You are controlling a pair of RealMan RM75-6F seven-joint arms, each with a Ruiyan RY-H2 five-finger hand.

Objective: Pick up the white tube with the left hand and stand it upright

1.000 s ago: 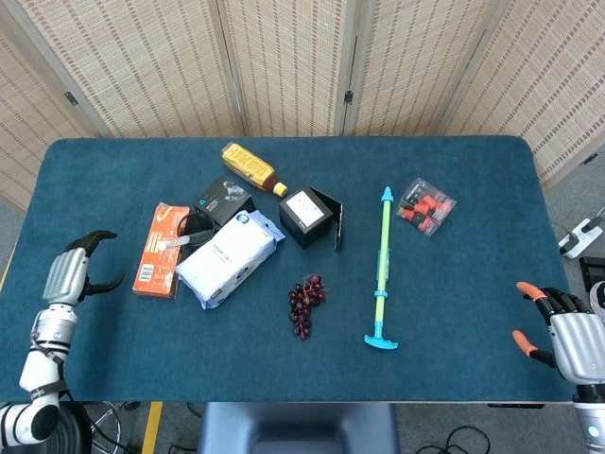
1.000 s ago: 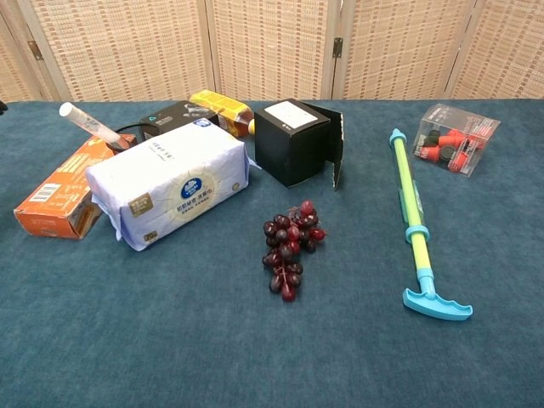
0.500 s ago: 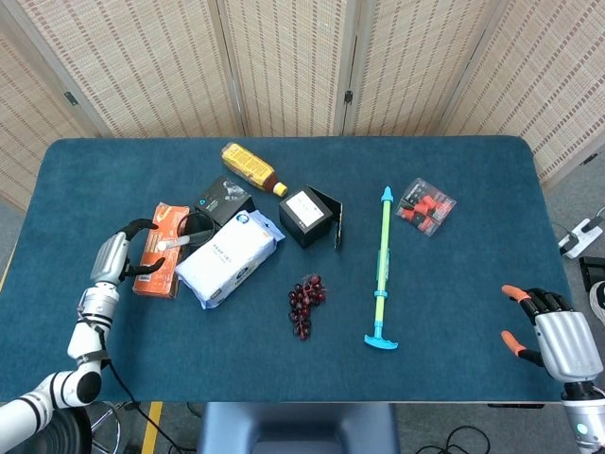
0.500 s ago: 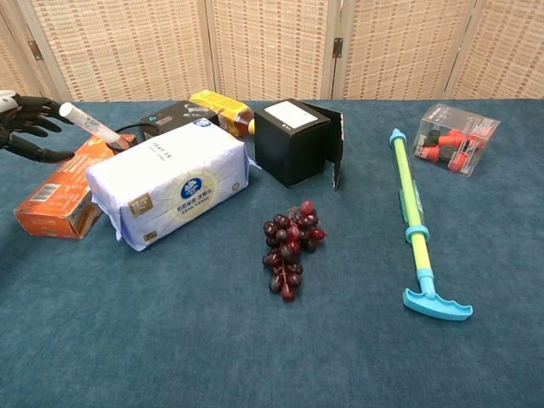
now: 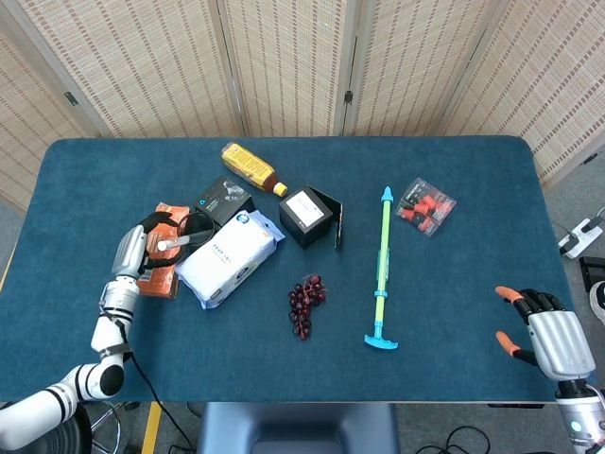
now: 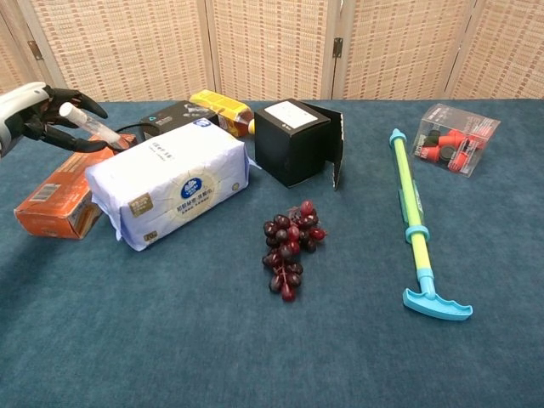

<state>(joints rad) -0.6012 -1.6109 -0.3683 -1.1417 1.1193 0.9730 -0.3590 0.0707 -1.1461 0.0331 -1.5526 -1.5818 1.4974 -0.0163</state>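
Note:
The white tube (image 5: 177, 243) lies tilted on the orange box (image 5: 168, 216), its lower end against the white tissue pack (image 5: 227, 257). From the chest view the tube (image 6: 92, 126) slopes up to the left, its capped end in the air. My left hand (image 5: 135, 250) is at that capped end, and its fingers (image 6: 75, 95) are spread above and below the cap without closing on it. My right hand (image 5: 546, 335) hovers low at the table's near right corner, fingers apart and holding nothing; the chest view does not show it.
Behind the tube are a flat black box (image 5: 222, 199) and a yellow bottle (image 5: 249, 165). A black cube box (image 5: 305, 216), dark grapes (image 5: 304, 303), a green and blue pump stick (image 5: 381, 270) and a clear case of red parts (image 5: 425, 206) lie further right.
My left hand has travelled from the table's left edge rightward to the tube's capped end, its fingers now bracketing it. The right hand has crept slightly inward.

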